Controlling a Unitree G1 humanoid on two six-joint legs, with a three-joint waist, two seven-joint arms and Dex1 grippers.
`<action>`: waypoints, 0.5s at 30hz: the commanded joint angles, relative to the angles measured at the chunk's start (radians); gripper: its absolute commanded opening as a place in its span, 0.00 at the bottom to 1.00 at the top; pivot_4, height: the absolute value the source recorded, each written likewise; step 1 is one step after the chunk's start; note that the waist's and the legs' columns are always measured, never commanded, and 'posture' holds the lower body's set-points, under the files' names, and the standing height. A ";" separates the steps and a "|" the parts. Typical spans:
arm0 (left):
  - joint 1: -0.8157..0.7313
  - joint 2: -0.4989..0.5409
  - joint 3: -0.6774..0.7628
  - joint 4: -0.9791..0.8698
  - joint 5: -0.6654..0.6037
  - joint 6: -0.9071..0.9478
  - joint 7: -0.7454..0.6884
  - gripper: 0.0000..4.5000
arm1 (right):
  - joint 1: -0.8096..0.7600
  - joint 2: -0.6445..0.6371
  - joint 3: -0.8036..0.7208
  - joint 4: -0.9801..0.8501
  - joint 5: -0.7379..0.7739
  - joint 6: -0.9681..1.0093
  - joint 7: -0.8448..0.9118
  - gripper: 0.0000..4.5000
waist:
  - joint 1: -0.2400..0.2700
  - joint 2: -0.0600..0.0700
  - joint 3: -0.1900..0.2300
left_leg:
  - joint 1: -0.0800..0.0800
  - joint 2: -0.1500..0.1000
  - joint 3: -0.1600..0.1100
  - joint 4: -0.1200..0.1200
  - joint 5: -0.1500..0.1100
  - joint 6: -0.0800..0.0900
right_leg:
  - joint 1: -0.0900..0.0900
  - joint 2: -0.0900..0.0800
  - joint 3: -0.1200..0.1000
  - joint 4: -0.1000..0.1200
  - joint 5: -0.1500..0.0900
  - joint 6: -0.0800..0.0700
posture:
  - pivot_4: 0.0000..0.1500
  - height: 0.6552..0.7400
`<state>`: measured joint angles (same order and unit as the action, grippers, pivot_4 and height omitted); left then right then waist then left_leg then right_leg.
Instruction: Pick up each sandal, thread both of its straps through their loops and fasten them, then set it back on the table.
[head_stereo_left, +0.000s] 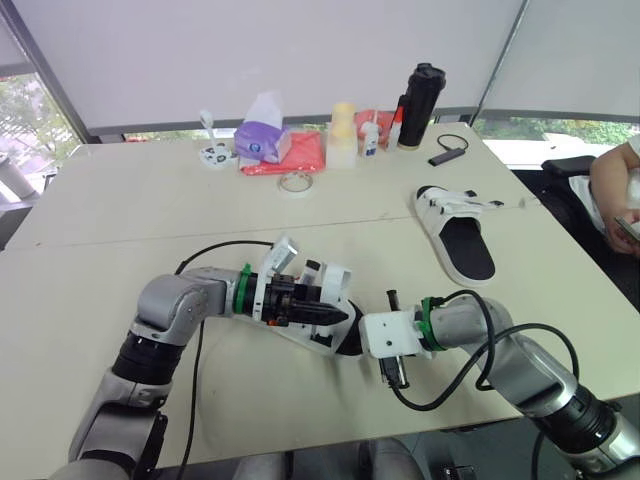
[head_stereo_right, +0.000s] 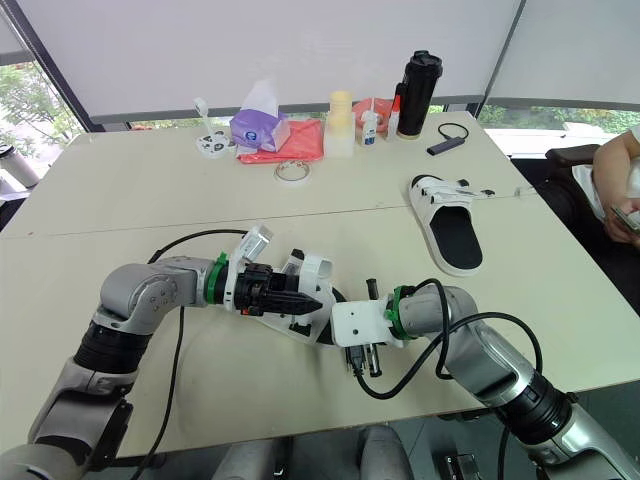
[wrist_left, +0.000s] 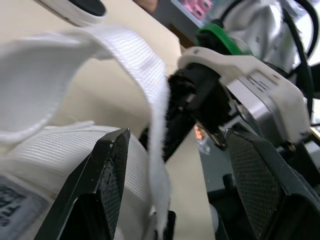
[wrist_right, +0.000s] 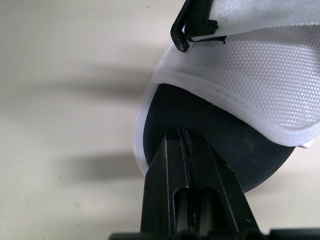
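Observation:
A white sandal with a black footbed (head_stereo_left: 326, 282) lies at the table's near middle, between my two grippers. My left gripper (head_stereo_left: 336, 315) reaches over it from the left and is open. One loose white strap (wrist_left: 152, 125) stands on edge between its fingers (wrist_left: 102, 187). My right gripper (head_stereo_left: 353, 341) comes in from the right and is shut, its tip (wrist_right: 182, 137) resting on the black footbed (wrist_right: 215, 145) at the sandal's rounded end. A black strap loop (wrist_right: 192, 25) sits on the white upper just beyond. The second sandal (head_stereo_left: 455, 235) lies flat farther right.
Along the table's far edge stand a black bottle (head_stereo_left: 420, 105), a pale bottle (head_stereo_left: 343, 135), a purple tissue pack (head_stereo_left: 262, 138) on a red packet (head_stereo_left: 302, 155), and a tape roll (head_stereo_left: 295, 182). A person's arm (head_stereo_left: 615, 185) is at the right edge.

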<state>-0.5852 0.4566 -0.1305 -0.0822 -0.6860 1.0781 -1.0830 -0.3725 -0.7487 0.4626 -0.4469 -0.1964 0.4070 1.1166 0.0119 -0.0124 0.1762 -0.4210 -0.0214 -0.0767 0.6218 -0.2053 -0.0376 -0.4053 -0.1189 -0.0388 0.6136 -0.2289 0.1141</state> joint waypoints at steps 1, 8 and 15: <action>0.006 -0.003 0.039 -0.041 -0.040 0.014 0.032 0.70 | 0.025 -0.019 0.038 0.030 -0.018 0.018 0.022 0.00 | 0.000 0.000 0.000 | 0.000 0.000 0.000 0.000 0.000 0.000 | 0.000 0.000 0.000 0.000 0.000 0.000 | 1.00 1.00; 0.034 -0.009 0.059 -0.082 -0.070 0.031 0.102 0.70 | 0.022 -0.015 0.039 0.033 -0.018 0.019 0.020 0.00 | 0.000 0.000 0.000 | 0.000 0.000 0.000 0.000 0.000 0.000 | 0.000 0.000 0.000 0.000 0.000 0.000 | 1.00 1.00; 0.064 -0.017 0.083 -0.115 -0.104 0.040 0.167 0.70 | 0.022 -0.014 0.041 0.034 -0.019 0.017 0.019 0.00 | 0.000 0.000 0.000 | 0.000 0.000 0.000 0.000 0.000 0.000 | 0.000 0.000 0.000 0.000 0.000 0.000 | 1.00 1.00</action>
<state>-0.5212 0.4391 -0.0721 -0.1636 -0.7698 1.1182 -0.9283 -0.3735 -0.7485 0.4632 -0.4457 -0.1965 0.4072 1.1166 0.0117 -0.0124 0.1762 -0.4208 -0.0214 -0.0768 0.6222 -0.2054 -0.0376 -0.4050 -0.1189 -0.0388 0.6136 -0.2288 0.1139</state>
